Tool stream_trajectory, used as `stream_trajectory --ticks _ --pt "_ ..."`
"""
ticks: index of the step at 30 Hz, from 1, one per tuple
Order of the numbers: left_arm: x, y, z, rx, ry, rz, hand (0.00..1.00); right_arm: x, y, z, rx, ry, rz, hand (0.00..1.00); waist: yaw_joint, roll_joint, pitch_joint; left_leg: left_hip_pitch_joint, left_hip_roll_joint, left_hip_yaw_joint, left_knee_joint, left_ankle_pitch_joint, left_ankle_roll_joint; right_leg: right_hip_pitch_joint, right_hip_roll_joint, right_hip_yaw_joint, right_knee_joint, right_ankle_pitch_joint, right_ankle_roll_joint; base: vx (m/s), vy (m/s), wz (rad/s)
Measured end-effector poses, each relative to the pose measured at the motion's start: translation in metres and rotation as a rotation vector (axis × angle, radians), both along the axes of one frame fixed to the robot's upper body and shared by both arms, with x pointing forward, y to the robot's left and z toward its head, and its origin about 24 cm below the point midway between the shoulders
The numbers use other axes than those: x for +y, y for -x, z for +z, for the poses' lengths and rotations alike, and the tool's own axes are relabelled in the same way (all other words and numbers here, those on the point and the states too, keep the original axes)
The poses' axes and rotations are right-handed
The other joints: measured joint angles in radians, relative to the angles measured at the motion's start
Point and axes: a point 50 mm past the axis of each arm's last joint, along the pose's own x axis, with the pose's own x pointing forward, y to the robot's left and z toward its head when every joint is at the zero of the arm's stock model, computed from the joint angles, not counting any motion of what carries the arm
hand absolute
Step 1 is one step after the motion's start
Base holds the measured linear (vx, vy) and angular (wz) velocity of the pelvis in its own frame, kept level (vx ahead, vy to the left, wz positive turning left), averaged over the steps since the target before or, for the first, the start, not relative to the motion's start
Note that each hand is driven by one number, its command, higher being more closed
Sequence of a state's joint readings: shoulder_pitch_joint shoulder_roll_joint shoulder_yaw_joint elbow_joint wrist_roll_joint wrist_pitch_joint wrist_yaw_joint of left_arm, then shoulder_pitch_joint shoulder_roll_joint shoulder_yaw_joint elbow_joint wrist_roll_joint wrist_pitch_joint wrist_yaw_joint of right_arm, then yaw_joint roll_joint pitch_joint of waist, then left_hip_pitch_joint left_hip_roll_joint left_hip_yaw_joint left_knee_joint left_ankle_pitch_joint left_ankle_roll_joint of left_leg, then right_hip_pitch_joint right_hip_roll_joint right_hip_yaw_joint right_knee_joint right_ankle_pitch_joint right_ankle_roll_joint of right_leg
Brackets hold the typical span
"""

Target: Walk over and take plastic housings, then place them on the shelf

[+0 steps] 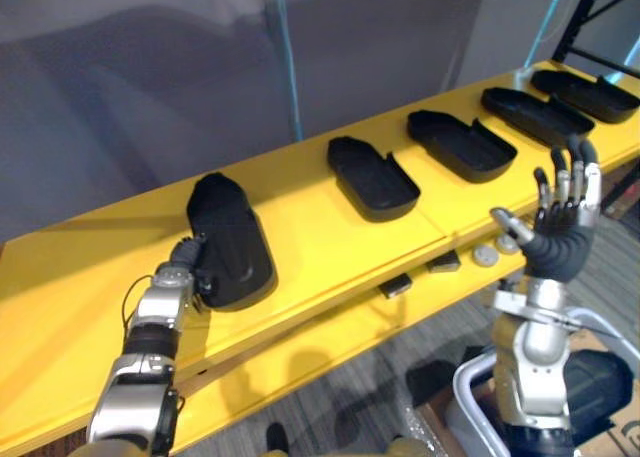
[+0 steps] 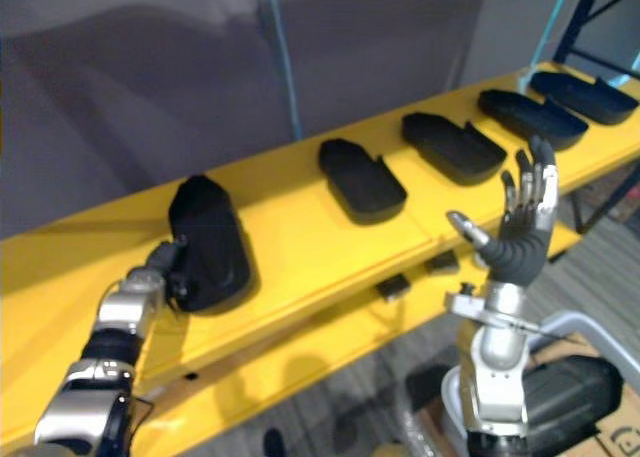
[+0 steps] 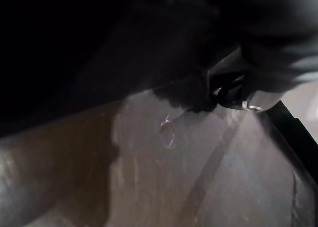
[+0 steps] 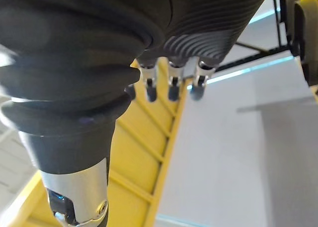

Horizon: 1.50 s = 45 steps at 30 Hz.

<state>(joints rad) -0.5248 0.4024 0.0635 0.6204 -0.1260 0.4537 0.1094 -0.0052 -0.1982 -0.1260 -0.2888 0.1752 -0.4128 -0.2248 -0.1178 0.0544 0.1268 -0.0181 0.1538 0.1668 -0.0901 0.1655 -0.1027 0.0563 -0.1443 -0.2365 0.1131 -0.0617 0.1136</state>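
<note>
My left hand [image 1: 181,267] meets black plastic housing [image 1: 235,232], grip unclear; right hand [image 1: 560,239] splayed empty. Likely light, stiff: take the rim.

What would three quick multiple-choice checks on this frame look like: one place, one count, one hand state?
1. Where is the left hand?
A) at the rightmost housing
B) against the leftmost housing
C) on the floor

2. How many black housings lie on the yellow shelf?
A) three
B) four
C) five

3. What state is the right hand in?
A) open, holding nothing
B) shut on a housing
C) pressed flat on the shelf

Answers:
1 B: the hand sits at that housing's near edge.
2 C: five lie in a row along the shelf.
3 A: it is raised in front of the shelf, its fingers straight, with nothing in it.
</note>
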Motion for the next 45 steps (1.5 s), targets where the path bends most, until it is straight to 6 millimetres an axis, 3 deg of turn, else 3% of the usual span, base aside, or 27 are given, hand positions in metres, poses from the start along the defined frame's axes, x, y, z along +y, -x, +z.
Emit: stream_trajectory --ticks 14,15,33,45 --pt "-0.006 -0.005 0.001 -0.027 0.009 0.053 1.0 0.001 0.0 -0.002 0.001 -0.045 -0.034 0.0 -0.002 -0.012 -0.003 0.001 0.0 0.005 0.0 -0.001 0.001 0.007 0.001 0.003 -0.021 0.014 0.005 0.0 0.0 0.0" --pt "-0.006 -0.005 0.001 -0.032 0.008 0.053 0.0 0.002 0.0 -0.003 0.003 -0.047 -0.027 0.0 -0.002 -0.013 -0.003 0.001 0.0 0.006 0.0 -0.001 0.001 0.007 0.001 0.003 -0.022 0.014 0.005 0.0 0.0 0.0" --pt "-0.009 -0.006 0.002 -0.053 0.057 0.059 0.0 0.008 -0.002 -0.011 0.042 -0.057 -0.005 0.0 -0.001 -0.022 -0.005 0.001 0.0 0.007 0.0 -0.004 0.005 0.017 0.003 0.004 -0.045 0.027 0.003 0.0 0.0 0.0" --pt "-0.023 -0.009 0.002 -0.178 0.389 0.188 0.0 0.014 -0.001 -0.017 0.069 -0.061 0.017 0.0 0.008 -0.022 -0.005 0.0 -0.002 0.002 0.0 -0.004 0.005 0.02 0.003 -0.002 -0.05 0.028 0.005 0.0 0.0 0.0"
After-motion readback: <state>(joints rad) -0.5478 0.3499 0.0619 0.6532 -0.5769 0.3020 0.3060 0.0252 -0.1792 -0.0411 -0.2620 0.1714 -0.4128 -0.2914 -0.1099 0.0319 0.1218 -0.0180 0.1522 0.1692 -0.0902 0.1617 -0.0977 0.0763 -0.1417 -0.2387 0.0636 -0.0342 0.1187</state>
